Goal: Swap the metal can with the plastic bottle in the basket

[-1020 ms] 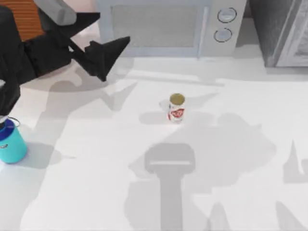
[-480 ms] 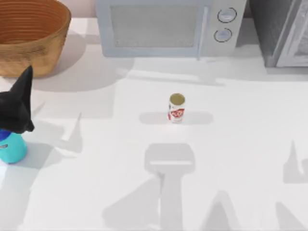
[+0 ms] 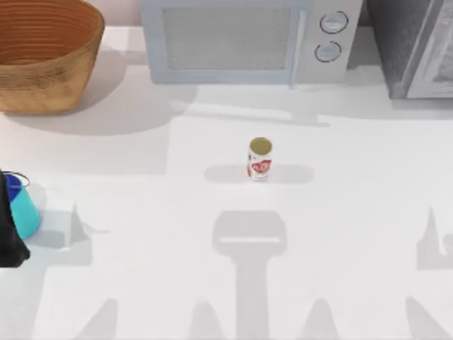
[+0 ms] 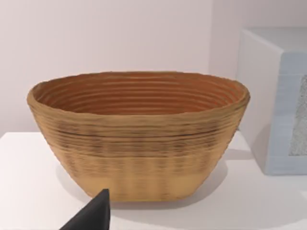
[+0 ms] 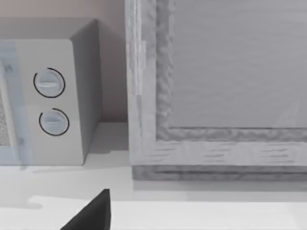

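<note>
The metal can [image 3: 260, 159], white with a red label and a gold top, stands upright near the table's middle. The plastic bottle [image 3: 23, 207], cyan with a dark blue cap, stands on the table at the left edge. A black part of my left gripper [image 3: 8, 239] covers part of it from the front. The wicker basket [image 3: 44, 58] sits at the back left with nothing visible inside; the left wrist view faces its wall [image 4: 139, 143] from close by. A dark tip of my right gripper [image 5: 92, 214] shows in the right wrist view, facing the back right corner.
A grey microwave [image 3: 244, 39] stands along the back, with its two dials [image 5: 50, 100] in the right wrist view. A tall grey cabinet [image 3: 417, 46] fills the back right corner. Arm shadows lie on the white table's front half.
My left arm has drawn back from over the basket to the table's left edge and toward the front, uncovering the basket. The can and bottle have stayed put.
</note>
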{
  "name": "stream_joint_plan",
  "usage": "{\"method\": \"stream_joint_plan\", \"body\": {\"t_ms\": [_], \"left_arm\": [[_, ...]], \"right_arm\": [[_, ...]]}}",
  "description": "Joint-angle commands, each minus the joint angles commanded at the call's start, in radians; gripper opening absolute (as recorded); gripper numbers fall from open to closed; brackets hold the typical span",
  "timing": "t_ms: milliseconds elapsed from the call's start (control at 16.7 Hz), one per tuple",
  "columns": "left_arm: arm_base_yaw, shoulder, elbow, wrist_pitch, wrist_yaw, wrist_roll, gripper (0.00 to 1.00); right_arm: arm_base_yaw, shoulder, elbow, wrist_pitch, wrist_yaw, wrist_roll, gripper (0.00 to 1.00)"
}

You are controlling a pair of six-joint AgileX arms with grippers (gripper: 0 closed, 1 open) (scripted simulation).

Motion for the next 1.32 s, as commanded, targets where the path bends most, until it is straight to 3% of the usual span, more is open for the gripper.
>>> {"method": "stream_joint_plan", "body": {"t_ms": [660,900,1320], "left_arm": [[0.004,0.021,-0.037,0.020,-0.019,-0.002,1.00],[0.012,0.219,-0.048,0.189,-0.009,0.002,1.00],[0.031,0.737,-0.061,0.665,0.025,0.015,1.00]], "right_arm": [[0.000,0.000,0.000,0.000,0.000,0.000,1.00],[0.000,0.000,0.000,0.000,0.000,0.000,1.00],[0.000,0.000,0.000,0.000,0.000,0.000,1.00]]}}
